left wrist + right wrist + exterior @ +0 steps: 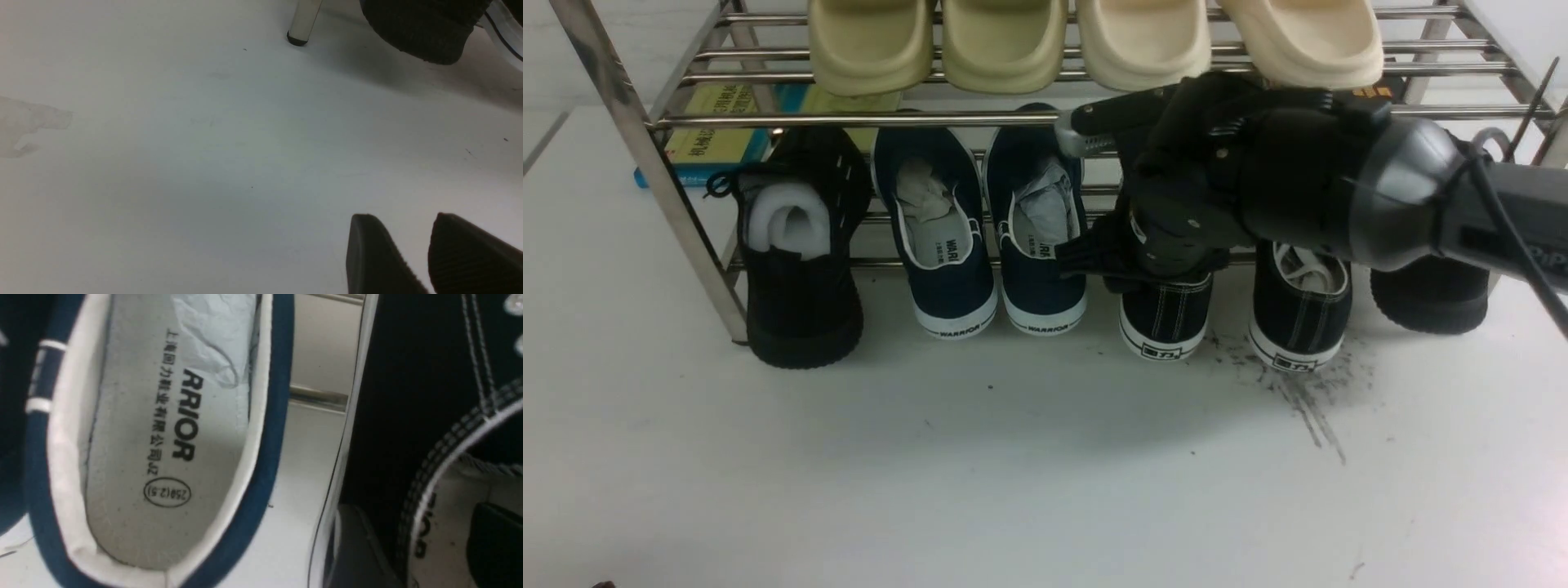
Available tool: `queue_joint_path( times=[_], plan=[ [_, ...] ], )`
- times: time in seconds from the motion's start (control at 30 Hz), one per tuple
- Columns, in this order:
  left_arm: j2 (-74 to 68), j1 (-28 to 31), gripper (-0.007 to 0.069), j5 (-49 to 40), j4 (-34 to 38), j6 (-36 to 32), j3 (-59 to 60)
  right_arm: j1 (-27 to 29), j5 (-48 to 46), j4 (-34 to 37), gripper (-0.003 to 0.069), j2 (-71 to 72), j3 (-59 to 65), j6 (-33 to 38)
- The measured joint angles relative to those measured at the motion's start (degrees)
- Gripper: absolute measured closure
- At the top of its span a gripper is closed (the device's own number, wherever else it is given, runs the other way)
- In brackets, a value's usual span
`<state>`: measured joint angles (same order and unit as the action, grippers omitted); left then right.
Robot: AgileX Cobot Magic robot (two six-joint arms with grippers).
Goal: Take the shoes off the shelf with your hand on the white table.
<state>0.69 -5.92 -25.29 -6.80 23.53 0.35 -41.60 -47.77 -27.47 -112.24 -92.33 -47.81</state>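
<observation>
The shoes, black canvas sneakers with white stitching, stand heel-out on the lower tier of the chrome shelf (849,118): one (1164,322) under my right gripper, the other (1298,318) beside it. My right gripper (1152,269) reaches down onto the first sneaker. In the right wrist view it (425,547) stands open astride that sneaker's side wall (408,396), one finger inside on the insole and one outside. My left gripper (402,220) hovers open over the white table (1013,457), with nothing between its fingers.
A navy WARRIOR pair (952,245) stands just left of the sneakers, and black knit shoes sit at both ends (800,245) (1429,294). Beige slippers (1094,41) fill the top tier. Books (719,131) lie behind. Dark scuff marks (1307,400) streak the table.
</observation>
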Motion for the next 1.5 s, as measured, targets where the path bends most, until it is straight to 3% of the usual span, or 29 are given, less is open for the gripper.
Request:
queue_joint_path(
  times=[0.13,0.17,0.2,0.23,0.67,0.8,0.9,1.07,1.3,1.5],
  plan=[
    [0.0,0.0,0.0383,0.0,0.0,0.0,0.0,-0.2,0.4,0.3,0.0477,-0.3,-0.1,0.3],
    [0.0,0.0,0.0383,0.0,0.0,0.0,0.0,-0.2,0.3,0.9,0.0575,0.0,-0.1,1.4],
    [0.0,0.0,0.0383,0.0,0.0,0.0,0.0,-0.2,0.3,1.0,0.0587,0.1,-0.1,1.4],
    [0.0,0.0,0.0383,0.0,0.0,0.0,0.0,-0.2,-0.5,1.8,0.0651,0.9,-0.1,3.1],
    [0.0,0.0,0.0383,0.0,0.0,0.0,0.0,-0.2,-18.6,20.1,0.0657,17.5,0.0,21.6],
    [0.0,0.0,0.0383,0.0,0.0,0.0,0.0,-1.1,-23.9,23.5,0.0657,21.5,0.0,23.1],
    [0.0,0.0,0.0383,0.0,0.0,0.0,0.0,-5.5,-24.8,22.6,0.0657,24.6,0.0,23.0],
    [0.0,0.0,0.0383,0.0,0.0,0.0,0.0,-16.6,-24.7,19.0,0.0655,26.5,2.0,18.8],
    [0.0,0.0,0.0383,0.0,0.0,0.0,0.0,-31.0,-23.6,16.4,0.0652,26.5,10.1,4.4],
    [0.0,0.0,0.0383,0.0,0.0,0.0,0.0,-33.2,-23.6,14.6,0.0648,26.5,14.0,-2.0]
  ],
)
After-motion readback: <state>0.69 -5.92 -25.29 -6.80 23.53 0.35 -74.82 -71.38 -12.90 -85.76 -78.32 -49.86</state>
